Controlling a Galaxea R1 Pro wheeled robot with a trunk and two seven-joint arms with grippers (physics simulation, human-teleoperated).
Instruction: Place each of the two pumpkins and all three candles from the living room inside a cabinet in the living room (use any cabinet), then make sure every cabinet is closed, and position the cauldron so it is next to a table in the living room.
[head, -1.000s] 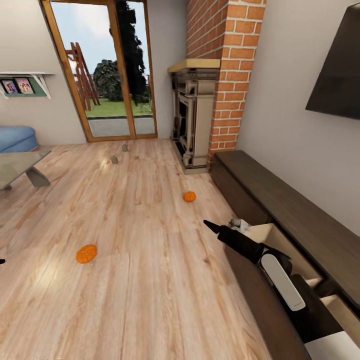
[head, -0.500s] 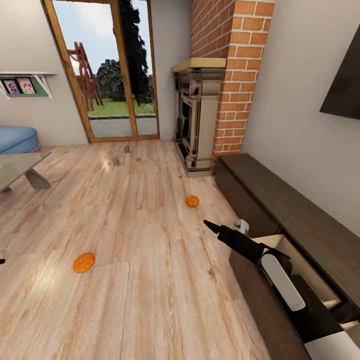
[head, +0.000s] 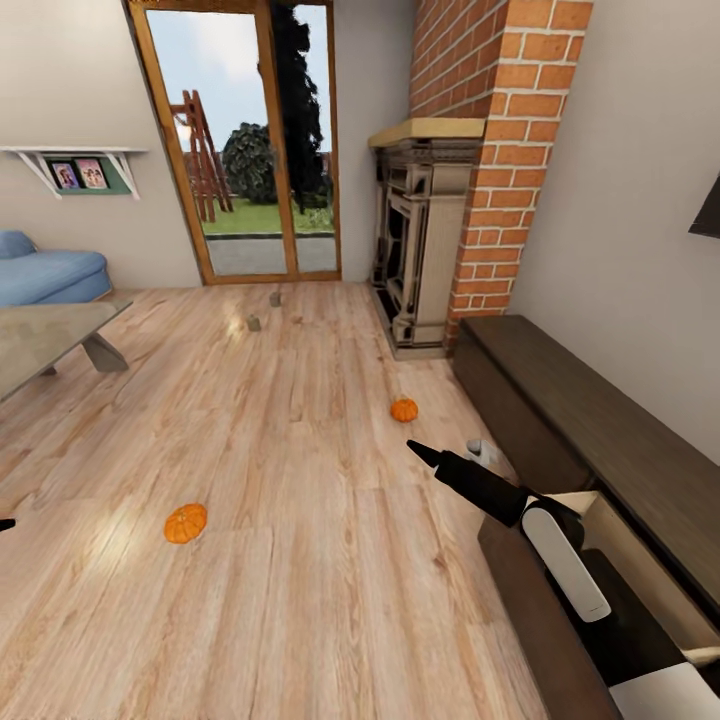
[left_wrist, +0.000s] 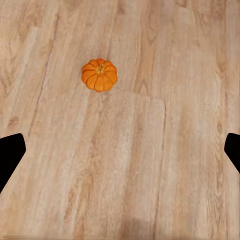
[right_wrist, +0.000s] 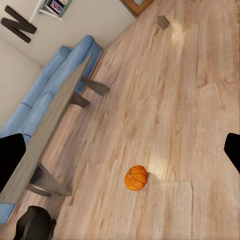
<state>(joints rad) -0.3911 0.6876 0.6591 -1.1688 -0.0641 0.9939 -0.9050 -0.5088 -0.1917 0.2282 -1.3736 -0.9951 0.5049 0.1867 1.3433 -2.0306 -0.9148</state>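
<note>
Pumpkin (left_wrist: 100, 75) on floor, beyond open jaws

Blue sofa (head: 50, 275), brick fireplace (head: 420, 240), glass door (head: 250, 150).

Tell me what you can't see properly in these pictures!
- Open pull-out drawer of the long dark-brown wooden cabinet: head view, its inside is blocked by the right arm.
- Tiny grey candles near the glass door: head view, too small to make out.
- Black cauldron: right wrist view, cut off by the edge.
- Left pincer: left wrist view, just the dark tips at the edges.
</note>
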